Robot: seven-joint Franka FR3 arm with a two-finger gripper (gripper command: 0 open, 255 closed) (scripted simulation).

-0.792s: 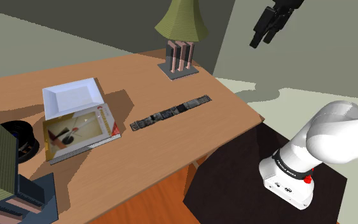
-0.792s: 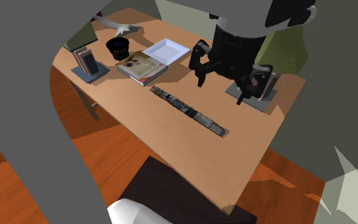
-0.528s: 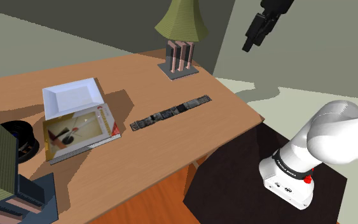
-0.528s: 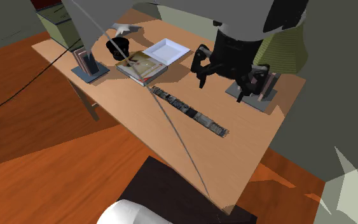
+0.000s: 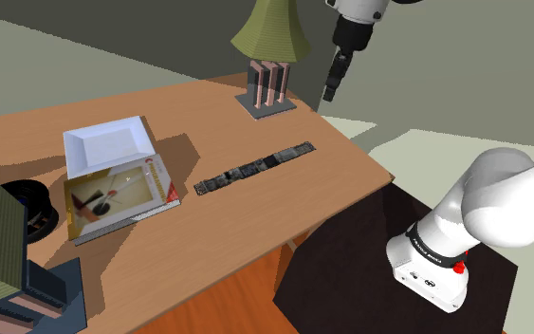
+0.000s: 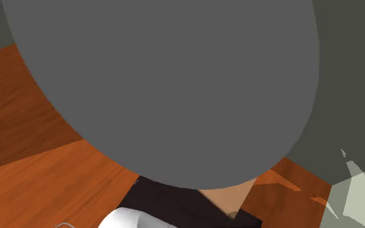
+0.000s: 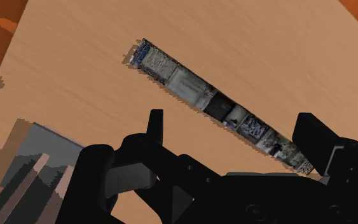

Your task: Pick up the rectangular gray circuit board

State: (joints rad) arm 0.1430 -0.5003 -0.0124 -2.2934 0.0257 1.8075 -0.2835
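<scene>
The long, thin gray circuit board point(image 5: 255, 168) lay flat on the brown wooden table point(image 5: 284, 204), toward the shoulder view's right. The black gripper point(image 5: 332, 88) hung well above, fingers wide apart, holding nothing. Going down and grabbing were not yet done.

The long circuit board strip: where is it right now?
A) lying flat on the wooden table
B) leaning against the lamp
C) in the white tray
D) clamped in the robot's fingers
A: the circuit board lies flat on the table, while the gripper hangs open in the air, apart from it.
</scene>
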